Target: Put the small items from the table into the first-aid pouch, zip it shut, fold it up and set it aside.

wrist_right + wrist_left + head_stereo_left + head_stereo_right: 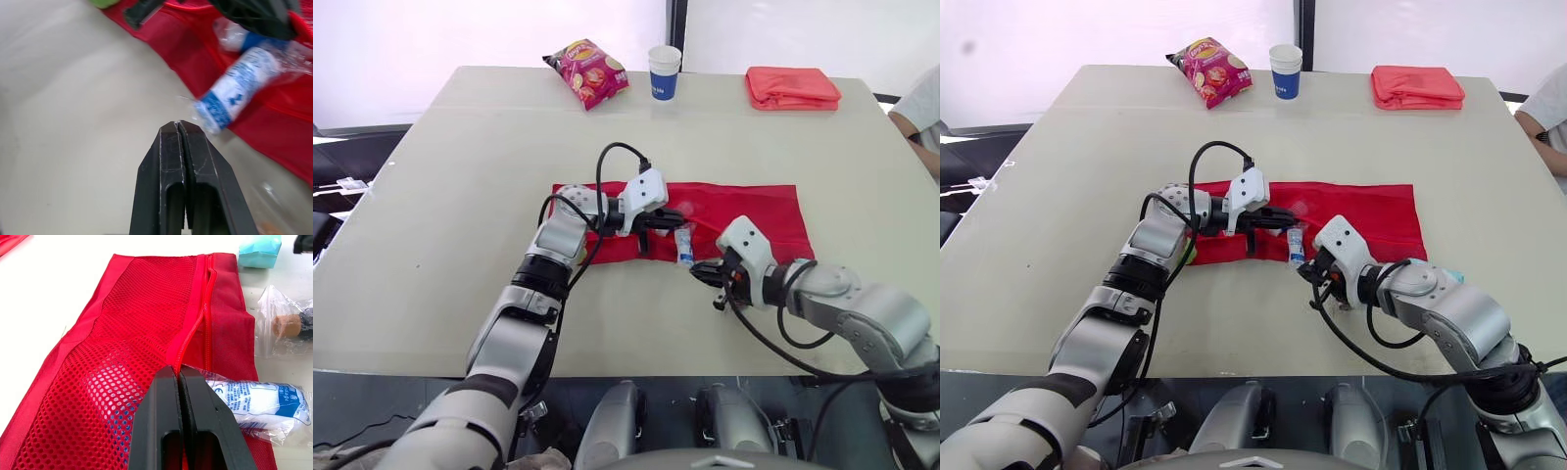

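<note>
Table (460, 196): bandage roll (254, 399), blue illegible print

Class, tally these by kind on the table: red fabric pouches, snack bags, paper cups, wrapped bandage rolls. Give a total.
Red fabric pouch: 1, open pouch
Snack bag: 1
Paper cup: 1
Wrapped bandage roll: 1
Total: 4
</note>
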Controlling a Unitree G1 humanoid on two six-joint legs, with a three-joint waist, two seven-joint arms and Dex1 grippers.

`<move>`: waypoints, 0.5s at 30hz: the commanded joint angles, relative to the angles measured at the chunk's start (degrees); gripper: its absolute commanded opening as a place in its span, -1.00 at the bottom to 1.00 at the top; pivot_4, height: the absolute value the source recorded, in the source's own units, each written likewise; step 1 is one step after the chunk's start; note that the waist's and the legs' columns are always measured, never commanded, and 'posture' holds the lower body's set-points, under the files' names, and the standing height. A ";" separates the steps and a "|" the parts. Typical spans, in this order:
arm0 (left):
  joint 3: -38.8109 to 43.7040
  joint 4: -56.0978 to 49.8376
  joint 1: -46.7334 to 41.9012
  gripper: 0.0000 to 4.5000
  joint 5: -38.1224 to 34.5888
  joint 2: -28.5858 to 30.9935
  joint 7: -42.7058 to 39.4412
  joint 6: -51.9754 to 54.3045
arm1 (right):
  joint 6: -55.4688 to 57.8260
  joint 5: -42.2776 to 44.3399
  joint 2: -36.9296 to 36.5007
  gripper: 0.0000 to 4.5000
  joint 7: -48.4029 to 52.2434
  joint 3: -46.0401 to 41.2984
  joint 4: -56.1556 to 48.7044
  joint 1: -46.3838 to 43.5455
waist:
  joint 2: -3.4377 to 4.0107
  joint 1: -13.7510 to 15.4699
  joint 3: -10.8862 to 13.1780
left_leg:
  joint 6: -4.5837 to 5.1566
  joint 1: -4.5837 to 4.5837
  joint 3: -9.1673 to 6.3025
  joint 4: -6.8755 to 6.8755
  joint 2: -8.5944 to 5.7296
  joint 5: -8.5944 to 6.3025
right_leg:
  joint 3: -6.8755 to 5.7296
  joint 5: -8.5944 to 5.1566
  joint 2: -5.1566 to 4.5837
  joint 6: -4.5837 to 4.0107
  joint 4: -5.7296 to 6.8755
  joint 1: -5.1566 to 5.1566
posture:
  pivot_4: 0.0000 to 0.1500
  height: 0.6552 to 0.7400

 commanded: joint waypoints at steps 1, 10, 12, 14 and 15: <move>0.45 -1.90 -1.27 -1.00 -0.96 0.15 0.43 -0.11 | -2.28 -2.40 1.30 -0.98 0.87 2.33 1.96 -1.04 | 0.00 -0.01 0.00 | 0.00 0.00 0.00 0.00 0.00 0.00 | 0.00 0.00 0.00 0.00 0.00 0.00 | 1.00 0.99; 0.15 -3.17 -0.63 -1.00 -1.10 0.26 0.35 0.46 | -8.03 -10.81 4.80 -0.98 -0.32 3.66 10.78 -3.37 | 0.00 -0.04 0.00 | -0.01 0.01 0.02 0.00 0.00 0.01 | 0.00 0.00 0.00 0.00 0.01 0.00 | 1.00 0.99; 0.06 -3.50 -0.41 -1.00 -1.09 0.27 0.31 0.56 | -9.01 -11.78 6.15 -0.98 -0.51 3.20 12.53 -4.26 | 0.00 -0.05 0.00 | -0.01 0.01 0.01 0.00 0.00 0.01 | 0.00 0.00 0.01 0.00 0.02 -0.01 | 1.00 0.99; -0.05 -3.73 -0.25 -1.00 -1.08 0.22 0.27 0.60 | -10.00 -12.82 7.11 -0.98 -0.57 3.05 14.15 -5.05 | 0.00 -0.05 0.00 | -0.01 0.01 0.01 0.00 0.00 0.01 | -0.01 0.00 0.00 0.00 0.00 -0.01 | 1.00 0.99; -0.15 -3.95 -0.09 -1.00 -1.07 0.18 0.25 0.61 | -10.73 -13.72 7.57 -0.98 -0.75 3.06 15.26 -5.53 | 0.00 -0.05 0.00 | -0.01 0.00 0.01 0.00 0.00 0.01 | -0.01 0.00 0.00 0.00 0.00 0.00 | 1.00 0.99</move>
